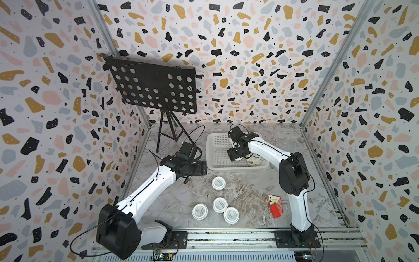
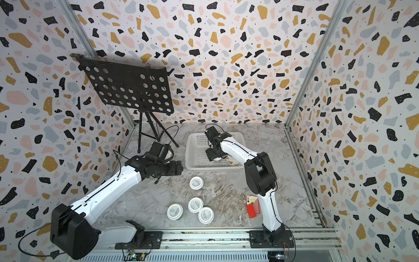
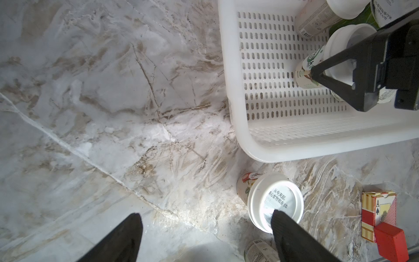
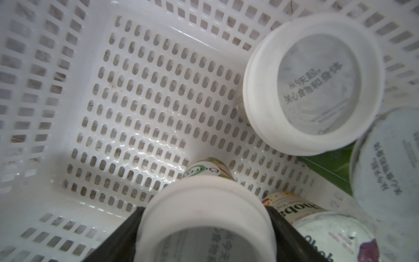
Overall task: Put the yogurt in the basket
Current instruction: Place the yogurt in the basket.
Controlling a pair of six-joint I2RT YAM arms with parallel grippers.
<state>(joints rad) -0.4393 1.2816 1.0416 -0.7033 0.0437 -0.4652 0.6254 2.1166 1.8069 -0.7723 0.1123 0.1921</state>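
**Right gripper clamped on a cup inside the basket, left gripper spread over bare table**

The marbled table (image 1: 181,204) spreads under both arms. A black music stand (image 1: 154,88) rises well behind the left gripper (image 1: 202,169). The white basket (image 1: 216,147) lies just beside that gripper's tips and directly under the right gripper (image 4: 204,207), which reaches down into it.

The right gripper's fingers (image 4: 122,236) press against both sides of the lid of a white cup (image 4: 210,229), clamped on it low over the perforated floor. Whether the cup touches the floor cannot be told. Ahead of this gripper a second white cup (image 4: 315,84) sits by the basket wall. Off to one side lies a green-sided cup (image 4: 328,163), and the Chobani cup (image 4: 328,236) sits just beside one finger.

The left gripper's fingers (image 3: 292,240) stand wide apart with nothing between them.

Four cups sit outside the basket. A lone cup (image 1: 218,182) is near the left gripper's tips. A cluster of three cups (image 1: 220,204) is well apart from both grippers, toward the arm bases. The red card box (image 1: 275,207) stands beside the right arm's lower link, well away from its gripper
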